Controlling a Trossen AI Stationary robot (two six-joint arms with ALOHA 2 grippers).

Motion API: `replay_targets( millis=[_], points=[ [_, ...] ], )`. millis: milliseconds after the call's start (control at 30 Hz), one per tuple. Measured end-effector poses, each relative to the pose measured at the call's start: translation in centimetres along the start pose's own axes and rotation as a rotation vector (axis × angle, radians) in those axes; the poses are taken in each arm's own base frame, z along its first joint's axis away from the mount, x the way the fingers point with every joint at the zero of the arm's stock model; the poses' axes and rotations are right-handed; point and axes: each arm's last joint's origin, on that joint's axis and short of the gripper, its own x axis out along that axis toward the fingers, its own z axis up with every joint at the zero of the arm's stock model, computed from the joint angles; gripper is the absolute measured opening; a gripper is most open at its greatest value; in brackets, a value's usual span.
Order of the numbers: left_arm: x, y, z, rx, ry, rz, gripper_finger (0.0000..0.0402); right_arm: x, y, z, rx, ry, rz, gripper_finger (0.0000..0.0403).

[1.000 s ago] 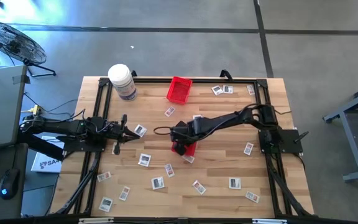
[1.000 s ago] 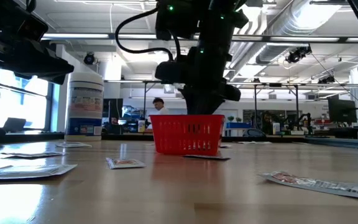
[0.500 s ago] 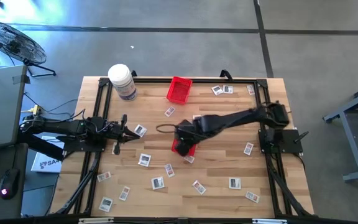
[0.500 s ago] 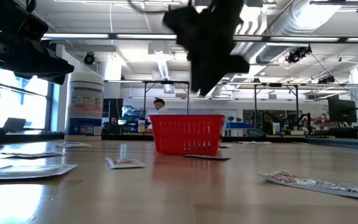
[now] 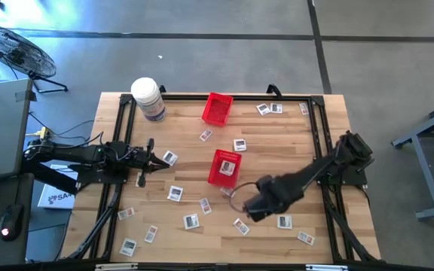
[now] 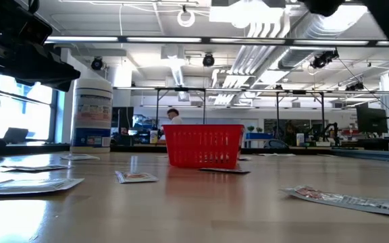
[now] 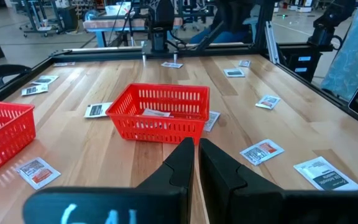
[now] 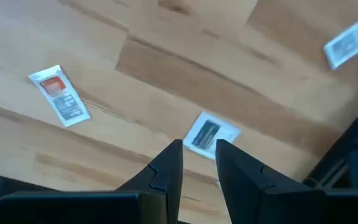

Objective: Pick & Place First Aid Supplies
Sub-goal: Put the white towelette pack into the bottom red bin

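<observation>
Small white-grey packets lie flat and scattered on the wooden table (image 5: 277, 181). One packet (image 5: 229, 167) lies inside the middle red basket (image 5: 224, 167), also seen in the left wrist view as the basket (image 7: 160, 112). My right gripper (image 5: 251, 207) hovers over the near middle of the table, slightly open and empty. One packet (image 8: 210, 134) lies just beyond its fingertips, another packet (image 8: 59, 94) lies off to one side. My left gripper (image 5: 151, 158) waits at the table's left, shut and empty, pointing at the middle basket.
A second red basket (image 5: 217, 108) and a big white jar (image 5: 148, 98) stand near the far edge. More packets lie along the near edge (image 5: 191, 221) and in the far right corner (image 5: 270, 108). A black frame (image 5: 319, 135) borders the table.
My right gripper has risen from over the middle basket and swung toward the table's near right, now hanging over packets close to the near edge. The middle basket, hidden under the gripper before, now shows with a packet inside.
</observation>
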Motion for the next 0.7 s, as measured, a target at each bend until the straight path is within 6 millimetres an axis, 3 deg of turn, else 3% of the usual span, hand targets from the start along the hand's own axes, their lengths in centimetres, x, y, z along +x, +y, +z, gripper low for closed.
replay_targets(
  millis=[133, 267, 500, 700],
  points=[
    [0.0, 0.0, 0.0, 0.0, 0.0, 0.0, 0.0021, 1.3, 0.0, -2.1, 0.092, 0.069, -0.049, 0.0092],
    [0.0, 0.0, 0.0, 0.0, 0.0, 0.0, 0.0021, 4.8, -0.2, -3.2, 0.125, 0.152, -0.059, 0.0115],
    [0.0, 0.0, 0.0, 0.0, 0.0, 0.0, 0.0021, 10.6, -0.7, -1.9, 0.173, 0.085, 0.051, 0.0174],
    [0.0, 0.0, 0.0, 0.0, 0.0, 0.0, 0.0021, 11.8, -1.5, -0.7, 0.281, 0.098, -0.004, 0.0189]
  ],
)
